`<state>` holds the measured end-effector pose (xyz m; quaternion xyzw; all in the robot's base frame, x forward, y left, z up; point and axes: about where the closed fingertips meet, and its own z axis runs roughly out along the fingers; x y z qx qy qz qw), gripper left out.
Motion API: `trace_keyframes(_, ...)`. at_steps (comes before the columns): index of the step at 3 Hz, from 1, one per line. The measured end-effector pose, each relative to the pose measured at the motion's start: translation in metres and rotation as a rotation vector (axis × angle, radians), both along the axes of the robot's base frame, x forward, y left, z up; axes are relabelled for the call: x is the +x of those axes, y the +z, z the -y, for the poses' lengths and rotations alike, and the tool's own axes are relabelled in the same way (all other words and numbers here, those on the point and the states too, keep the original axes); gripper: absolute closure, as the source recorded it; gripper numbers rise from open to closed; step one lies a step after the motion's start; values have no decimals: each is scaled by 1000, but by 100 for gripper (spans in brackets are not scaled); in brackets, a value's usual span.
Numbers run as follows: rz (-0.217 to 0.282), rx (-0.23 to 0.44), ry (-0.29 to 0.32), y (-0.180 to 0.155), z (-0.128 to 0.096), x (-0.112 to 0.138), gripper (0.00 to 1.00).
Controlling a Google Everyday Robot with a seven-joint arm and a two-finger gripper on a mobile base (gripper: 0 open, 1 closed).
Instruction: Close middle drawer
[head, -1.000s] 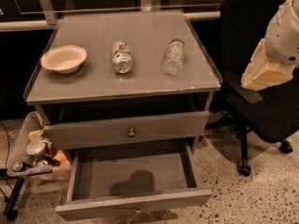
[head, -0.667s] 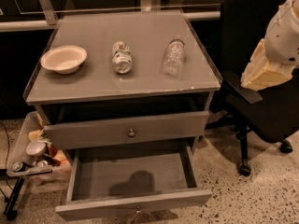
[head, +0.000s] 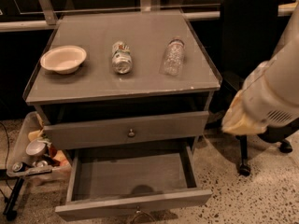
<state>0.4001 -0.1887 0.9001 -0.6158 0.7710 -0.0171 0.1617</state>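
The middle drawer point(head: 133, 205) is pulled far out at the bottom of the grey cabinet. It looks empty inside, and its narrow front has a small knob point(head: 138, 210) at the frame's lower edge. Above it the taller-fronted top drawer point(head: 126, 130) is closed. The lowest drawer is hidden beneath the open one. My gripper is in view. The white gripper with a tan end point(head: 261, 104) shows at the right, beside the cabinet at top-drawer height.
On the cabinet top point(head: 93, 85) are a white bowl point(head: 63, 58), a can on its side point(head: 121, 57) and a clear plastic bottle on its side point(head: 174, 56). A black office chair point(head: 247, 36) stands right of the cabinet. A bin of clutter point(head: 35, 153) sits at the left on speckled floor.
The white arm has swung down and left, closer to the cabinet's right side. The middle drawer stays open as before.
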Motion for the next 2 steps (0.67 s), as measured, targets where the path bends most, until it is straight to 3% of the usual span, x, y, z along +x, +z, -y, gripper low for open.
trace_keyframes(2,-164,42,72,-158,-46,-45,100)
